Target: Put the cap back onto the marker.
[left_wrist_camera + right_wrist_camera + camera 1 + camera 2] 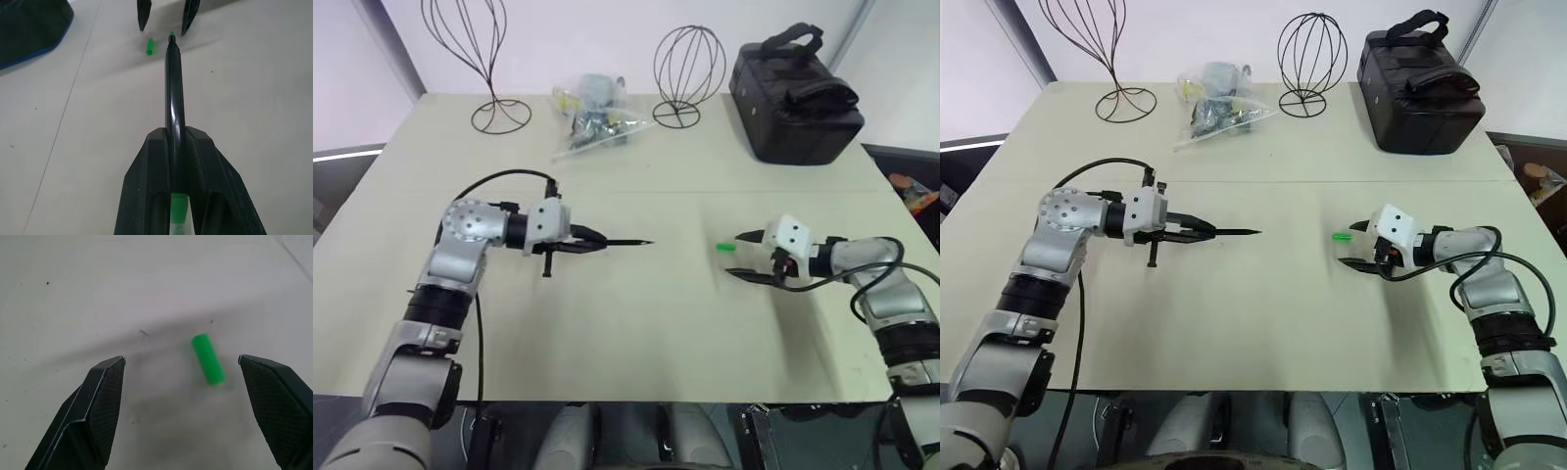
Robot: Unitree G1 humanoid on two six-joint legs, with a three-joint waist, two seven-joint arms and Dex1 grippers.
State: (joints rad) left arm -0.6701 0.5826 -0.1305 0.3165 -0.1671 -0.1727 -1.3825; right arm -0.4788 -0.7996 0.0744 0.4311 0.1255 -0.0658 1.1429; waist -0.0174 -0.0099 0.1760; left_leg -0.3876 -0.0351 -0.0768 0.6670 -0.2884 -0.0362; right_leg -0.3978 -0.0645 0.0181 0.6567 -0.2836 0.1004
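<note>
Right gripper point(181, 377) gaping wide, empty, around tiny bright green plastic cap point(208, 358).
Left gripper point(590, 241) clamped on slim black marker point(625, 242); risk: off-centre cap rolling away on closing.

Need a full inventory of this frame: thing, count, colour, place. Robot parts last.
table: 1, beige, under everything
cap: 1, bright green, lying on the table between the right gripper's open fingers
marker: 1, black with green end, held roughly level above the table
wire stands: 2, black, far edge of the table
plastic bag: 1, clear with mixed contents, between the stands
bag: 1, black, far right corner
left gripper: black, shut on the marker
right gripper: black, open around the cap
</note>
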